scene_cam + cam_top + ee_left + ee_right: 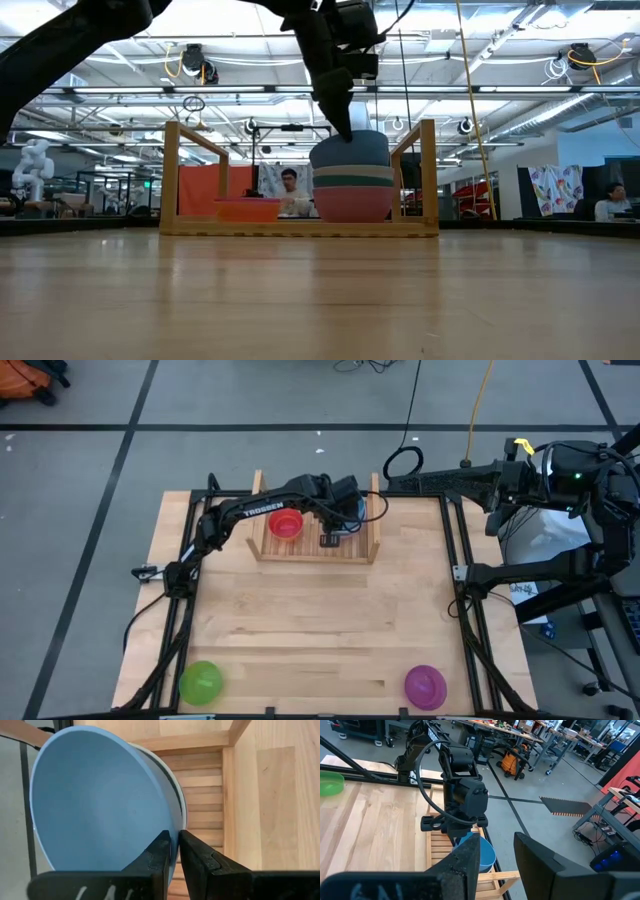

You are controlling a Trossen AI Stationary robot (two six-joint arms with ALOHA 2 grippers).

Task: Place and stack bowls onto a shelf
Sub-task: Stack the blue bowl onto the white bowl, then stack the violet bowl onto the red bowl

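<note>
The light-wood shelf (318, 550) stands at the table's far middle. A red bowl (285, 523) sits in its left part. In its right part is a nested stack with a pink bowl (352, 205) at the bottom, then teal, then white. The blue bowl (350, 150) is on top. My left gripper (330, 540) is above the stack, shut on the blue bowl. My right gripper (497, 845) (400, 482) is open and empty, by the table's far edge right of the shelf. A green bowl (200, 682) and a purple bowl (425, 686) rest on the table near its front edge. My left gripper pinches the blue bowl's rim (176, 822) between its two fingers, one finger inside the bowl (160, 851) and one outside. The fingers come from above, pointing down. The bowl sits nested in the white bowl on top of the stack.
The shelf's two upright side boards (428, 170) stand close on either side of the stack and the red bowl. The middle of the tabletop (320, 620) is bare wood. People sit in the room behind the table (290, 190).
</note>
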